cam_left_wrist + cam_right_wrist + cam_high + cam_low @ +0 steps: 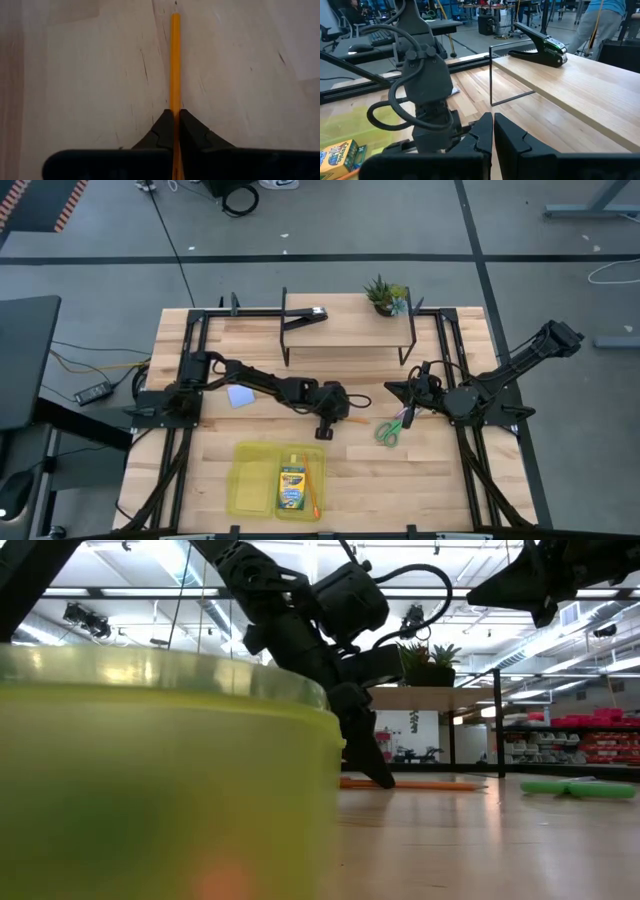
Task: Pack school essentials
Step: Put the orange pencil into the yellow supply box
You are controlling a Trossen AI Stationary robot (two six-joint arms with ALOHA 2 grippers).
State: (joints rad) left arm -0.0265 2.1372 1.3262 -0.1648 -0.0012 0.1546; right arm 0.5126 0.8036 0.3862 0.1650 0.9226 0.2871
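Pale wooden table (420,480), seen from above, with the near edge carrying a clear yellow tray (262,480) that holds the yellow-green crayon box (292,487). Beyond the tray, mid-table, the left gripper (325,430) points down at the boards with its fingers closed over the orange pencil (175,65), not gripping it. Pencil: long, thin, plain orange, lying flat on the wood; in the left wrist view it runs straight out from between the two dark fingertips (162,131). Low view shows the same pencil (420,784) flat on the table under the gripper tip. Green-handled scissors (393,427) lie just to the right, apart from both grippers. Right gripper (400,390) waits farther back, fingers shut, empty. Potted plant (385,295) stands on the raised shelf (345,330) at the far edge.
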